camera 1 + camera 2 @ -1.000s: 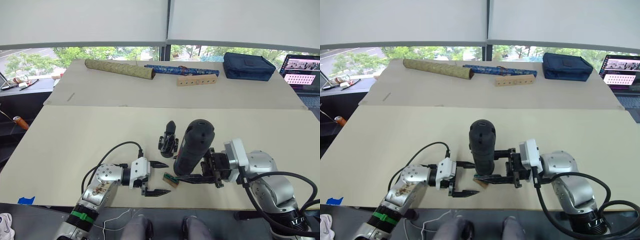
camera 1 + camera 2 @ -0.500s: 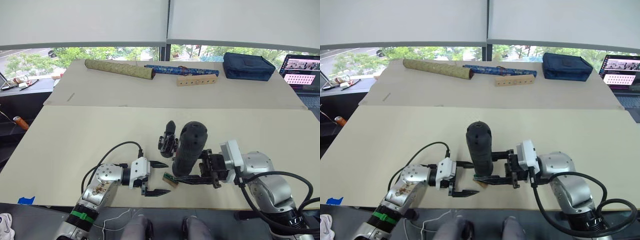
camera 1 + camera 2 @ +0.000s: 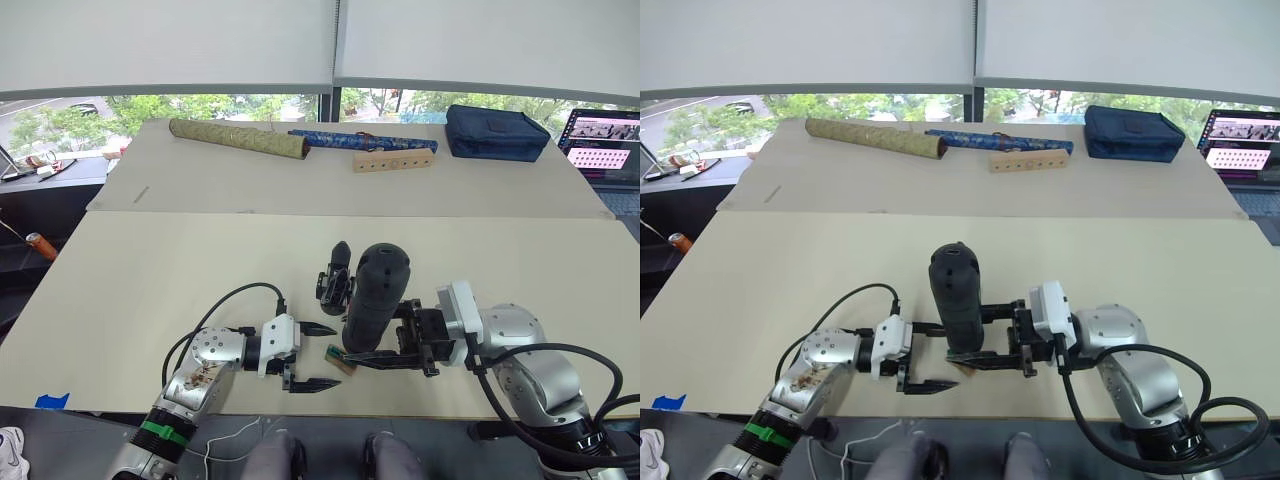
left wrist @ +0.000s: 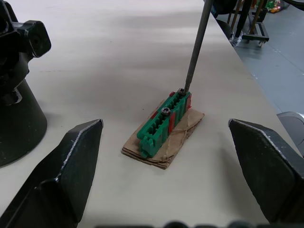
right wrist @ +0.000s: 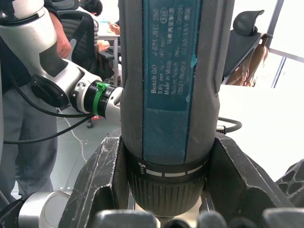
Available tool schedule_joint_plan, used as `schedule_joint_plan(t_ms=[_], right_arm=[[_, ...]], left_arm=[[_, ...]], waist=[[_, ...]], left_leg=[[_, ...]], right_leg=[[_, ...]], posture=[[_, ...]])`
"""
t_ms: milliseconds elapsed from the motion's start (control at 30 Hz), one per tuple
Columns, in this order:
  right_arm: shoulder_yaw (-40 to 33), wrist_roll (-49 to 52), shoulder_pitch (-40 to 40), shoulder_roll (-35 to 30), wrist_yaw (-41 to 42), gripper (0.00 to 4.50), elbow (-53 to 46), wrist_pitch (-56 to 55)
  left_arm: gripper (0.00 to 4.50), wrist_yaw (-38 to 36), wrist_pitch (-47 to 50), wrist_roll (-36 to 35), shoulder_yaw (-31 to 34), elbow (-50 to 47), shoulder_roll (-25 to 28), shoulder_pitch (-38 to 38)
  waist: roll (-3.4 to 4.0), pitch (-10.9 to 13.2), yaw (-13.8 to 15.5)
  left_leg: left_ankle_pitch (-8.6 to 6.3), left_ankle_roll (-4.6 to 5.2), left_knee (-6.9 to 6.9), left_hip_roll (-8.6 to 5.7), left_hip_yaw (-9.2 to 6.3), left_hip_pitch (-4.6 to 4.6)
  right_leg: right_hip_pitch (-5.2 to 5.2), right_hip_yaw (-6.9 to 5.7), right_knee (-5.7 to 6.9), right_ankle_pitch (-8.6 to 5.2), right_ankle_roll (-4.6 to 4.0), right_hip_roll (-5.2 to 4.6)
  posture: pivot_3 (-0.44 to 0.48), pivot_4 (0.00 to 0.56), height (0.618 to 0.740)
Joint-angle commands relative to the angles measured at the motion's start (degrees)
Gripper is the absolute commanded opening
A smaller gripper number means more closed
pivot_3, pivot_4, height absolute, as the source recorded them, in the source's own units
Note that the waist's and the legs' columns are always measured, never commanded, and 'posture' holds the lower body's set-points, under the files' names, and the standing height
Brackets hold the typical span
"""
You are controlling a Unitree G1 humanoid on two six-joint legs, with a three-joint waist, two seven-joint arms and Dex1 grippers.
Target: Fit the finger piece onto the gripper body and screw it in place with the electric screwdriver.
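Note:
My right gripper (image 3: 372,337) is shut on the lower end of the electric screwdriver (image 3: 375,293), a thick dark cylinder held nearly upright. In the left wrist view its thin bit (image 4: 196,45) comes down onto a screw in a green holder (image 4: 164,122) that lies on a cardboard scrap. My left gripper (image 3: 326,356) rests open on the table, one finger on either side of that holder. The gripper body (image 3: 336,282) stands just behind, black with a round base. A pointed finger rises from it; I cannot tell the finger piece apart from that finger.
On the far table lie an olive roll (image 3: 238,138), a blue patterned roll (image 3: 362,141), a wooden block with holes (image 3: 393,160), a navy pouch (image 3: 498,131) and a laptop (image 3: 603,140). The tan tabletop (image 3: 150,270) stretches wide to the left.
The right gripper has carried the screwdriver slightly left, closer to the gripper body, and it now stands a little more upright. The left arm has not moved.

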Motion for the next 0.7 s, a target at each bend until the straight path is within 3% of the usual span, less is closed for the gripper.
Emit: schedule_joint_plan(t_ms=[33, 700], right_arm=[[-1.20, 1.84, -0.91, -0.12, -0.19, 1.90, -1.68, -0.77], [-2.01, 2.67, -0.14, -1.32, -0.71, 1.90, -2.28, -0.84]], left_arm=[[4.50, 0.00, 1.11, 1.20, -1.69, 1.98, 0.58, 1.58], [4.50, -0.11, 1.17, 1.12, -1.91, 1.89, 0.45, 1.62]], waist=[[0.00, 0.00, -0.01], [0.00, 0.00, -0.03]], left_leg=[[0.00, 0.00, 0.00, 0.00, 0.00, 0.00], [0.00, 0.00, 0.00, 0.01, 0.00, 0.00]], right_leg=[[0.00, 0.00, 0.00, 0.00, 0.00, 0.00], [0.00, 0.00, 0.00, 0.00, 0.00, 0.00]], posture=[[0.000, 0.150, 0.734], [0.000, 0.150, 0.734]])
